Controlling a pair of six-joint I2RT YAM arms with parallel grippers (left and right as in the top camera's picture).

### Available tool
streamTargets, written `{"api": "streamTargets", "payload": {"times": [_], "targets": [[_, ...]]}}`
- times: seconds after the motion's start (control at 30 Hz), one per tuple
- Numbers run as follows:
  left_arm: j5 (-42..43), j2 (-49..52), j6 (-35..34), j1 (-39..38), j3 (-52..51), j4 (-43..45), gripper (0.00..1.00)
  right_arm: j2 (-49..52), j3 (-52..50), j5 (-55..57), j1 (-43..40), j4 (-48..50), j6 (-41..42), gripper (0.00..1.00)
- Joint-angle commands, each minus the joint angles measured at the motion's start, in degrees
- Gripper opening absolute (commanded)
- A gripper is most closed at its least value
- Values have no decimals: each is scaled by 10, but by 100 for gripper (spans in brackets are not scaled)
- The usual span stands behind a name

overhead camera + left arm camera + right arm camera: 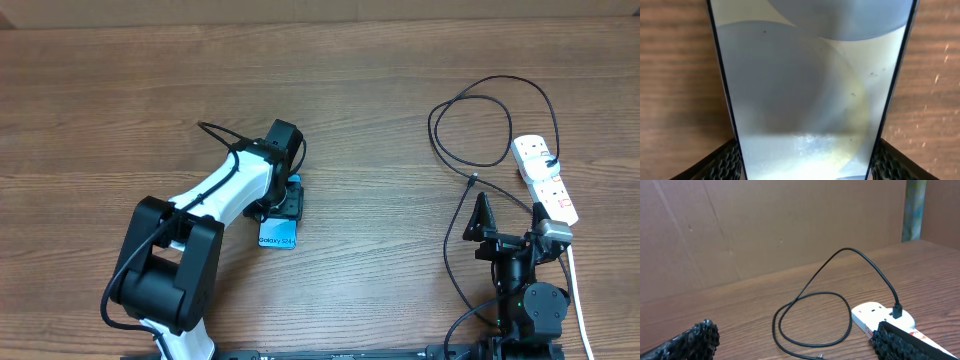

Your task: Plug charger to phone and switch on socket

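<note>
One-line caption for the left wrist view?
Left gripper clasps the phone by its long edges on the wooden table.

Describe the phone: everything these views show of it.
The phone is a slim rectangle with a light blue screen reading "Galaxy S24" at its near end and thin dark edges. Up close, the glassy screen shows pale grey curved shapes and a few specks. It lies flat, screen up, on the wooden table, left of centre. The left claw straddles it, its black textured pads against both long edges. Its middle is hidden under the claw in the overhead view.
</note>
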Motion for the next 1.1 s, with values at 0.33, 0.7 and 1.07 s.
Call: {"api": "streamTargets", "payload": {"times": [0.33,0.7,1.07], "targets": [[70,9,-4,-4,163,-96,54,-5,-6,0,-1,2,-2,100],[271,9,-68,-3,255,-145,53,-5,-6,0,-1,2,-2,100],[379,9,-65,24,254,-192,45,-5,-6,0,-1,2,-2,100]]}}
